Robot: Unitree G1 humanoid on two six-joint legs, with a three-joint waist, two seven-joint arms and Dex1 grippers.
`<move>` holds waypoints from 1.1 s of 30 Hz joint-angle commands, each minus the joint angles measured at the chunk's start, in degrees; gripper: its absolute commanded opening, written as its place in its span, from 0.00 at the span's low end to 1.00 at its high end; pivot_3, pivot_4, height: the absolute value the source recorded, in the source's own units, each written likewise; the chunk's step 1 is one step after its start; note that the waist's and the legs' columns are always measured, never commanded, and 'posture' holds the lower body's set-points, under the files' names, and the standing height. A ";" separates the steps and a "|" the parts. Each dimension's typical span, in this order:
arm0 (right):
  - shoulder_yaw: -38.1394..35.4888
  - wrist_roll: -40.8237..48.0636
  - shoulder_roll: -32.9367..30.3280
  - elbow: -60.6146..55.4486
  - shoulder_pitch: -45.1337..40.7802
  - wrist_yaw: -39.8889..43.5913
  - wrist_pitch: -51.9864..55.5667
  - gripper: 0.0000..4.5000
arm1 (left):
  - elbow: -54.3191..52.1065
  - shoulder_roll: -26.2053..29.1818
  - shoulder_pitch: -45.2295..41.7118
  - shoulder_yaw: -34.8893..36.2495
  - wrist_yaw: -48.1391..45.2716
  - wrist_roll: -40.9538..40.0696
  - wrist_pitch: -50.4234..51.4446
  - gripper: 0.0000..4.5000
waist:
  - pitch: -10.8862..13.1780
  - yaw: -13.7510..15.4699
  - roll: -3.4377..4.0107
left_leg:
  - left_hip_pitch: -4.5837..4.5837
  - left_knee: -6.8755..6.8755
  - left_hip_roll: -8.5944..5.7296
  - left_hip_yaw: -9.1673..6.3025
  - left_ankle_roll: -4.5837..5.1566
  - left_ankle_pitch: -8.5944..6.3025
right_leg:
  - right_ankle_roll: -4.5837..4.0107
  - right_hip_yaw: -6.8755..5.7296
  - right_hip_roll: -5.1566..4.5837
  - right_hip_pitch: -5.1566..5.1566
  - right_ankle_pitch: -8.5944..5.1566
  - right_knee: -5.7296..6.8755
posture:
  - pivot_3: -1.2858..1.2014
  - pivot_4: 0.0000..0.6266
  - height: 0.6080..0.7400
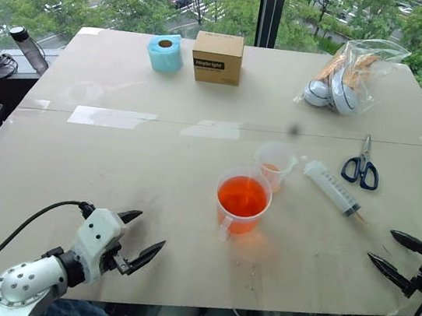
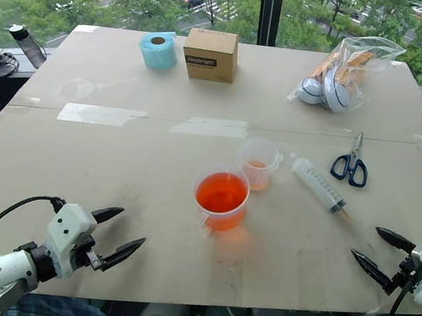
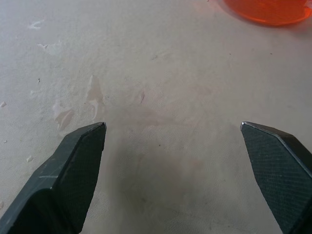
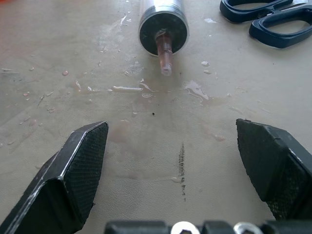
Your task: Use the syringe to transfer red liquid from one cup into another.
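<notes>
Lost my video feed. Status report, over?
Left gripper and right gripper open, empty. Syringe flat on table, tip toward right gripper. Handled cup of red liquid beside small cup. Scissors near syringe.

Two plastic cups and a syringe on a beige table.
A wide clear handled cup (image 1: 242,202) holds bright orange-red liquid (image 1: 242,196). Touching it at one o'clock stands a smaller, flared clear cup (image 1: 274,164), faintly orange at its base. The syringe (image 1: 332,188) lies flat at two o'clock, tip pointing toward five o'clock.
</notes>
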 commanded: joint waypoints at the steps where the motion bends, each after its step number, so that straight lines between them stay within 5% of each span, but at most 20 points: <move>1: -1.29 1.43 -1.15 0.03 -0.37 2.01 -1.08 0.99 | -1.22 0.38 0.72 1.95 -0.79 -1.38 -0.89 1.00 | 0.00 0.00 0.00 | 0.00 0.00 0.00 0.00 0.00 0.00 | 0.00 0.00 0.00 0.00 0.00 0.00 | 0.52 0.24 1.00; 24: 0.55 1.27 -3.23 -4.21 -3.07 4.12 4.06 0.99 | -1.63 0.45 -0.40 2.06 -1.12 -2.21 -0.60 1.00 | 0.00 0.01 0.07 | -0.02 -0.01 0.00 0.00 0.01 -0.01 | 0.00 0.00 -0.03 -0.01 0.00 -0.04 | 0.52 0.24 1.00; 33: 3.33 1.16 -7.36 -18.62 -10.19 -6.57 22.40 0.99 | -2.87 1.48 -3.90 5.86 -1.09 -7.07 1.93 1.00 | 0.01 -0.08 0.12 | -0.13 -0.02 0.00 -0.01 0.01 -0.01 | 0.07 -0.03 -0.03 -0.15 0.04 -0.02 | 0.52 0.24 1.00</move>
